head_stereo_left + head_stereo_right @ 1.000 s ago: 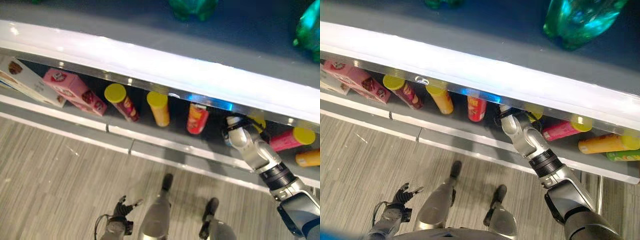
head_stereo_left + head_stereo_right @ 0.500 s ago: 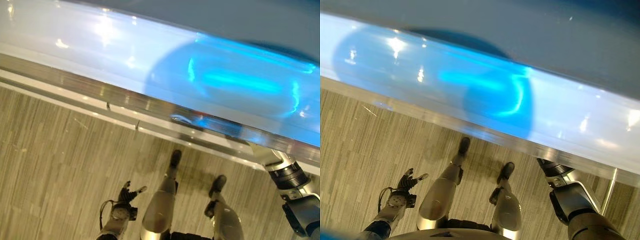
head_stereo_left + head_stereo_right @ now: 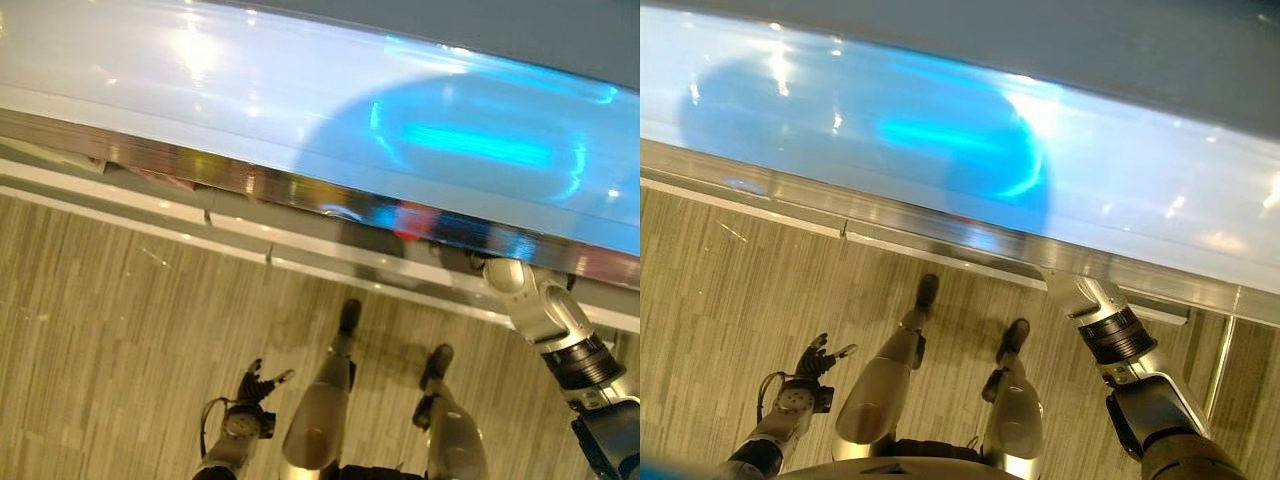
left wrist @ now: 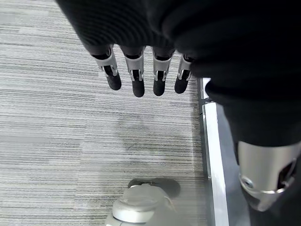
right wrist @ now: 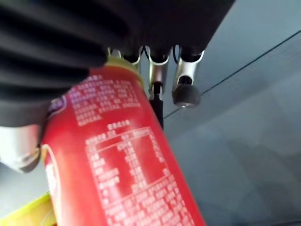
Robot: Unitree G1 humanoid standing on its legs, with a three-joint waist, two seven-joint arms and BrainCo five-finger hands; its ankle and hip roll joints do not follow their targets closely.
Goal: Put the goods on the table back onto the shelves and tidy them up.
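Observation:
A red chip can (image 5: 117,165) with a yellow lid lies along my right hand's palm in the right wrist view. The fingers (image 5: 186,89) curl past its far side and the thumb (image 5: 19,150) presses the near side. From the head views, my right arm (image 3: 535,310) reaches under the glossy white shelf edge (image 3: 300,110), which hides the hand and the can. My left hand (image 3: 250,388) hangs low over the floor, with its fingers (image 4: 136,77) straight and nothing in it.
The broad shelf edge covers most of the lower shelf, leaving only its white front lip (image 3: 330,270) visible. A yellow item (image 5: 23,212) lies next to the red can. Grey striped floor (image 3: 120,330) spreads in front of the shelving.
The camera has moved: a second ago the lower shelf's cans and boxes showed, now the upper shelf edge covers them. More of my right forearm shows than half a second ago. The left hand is unchanged.

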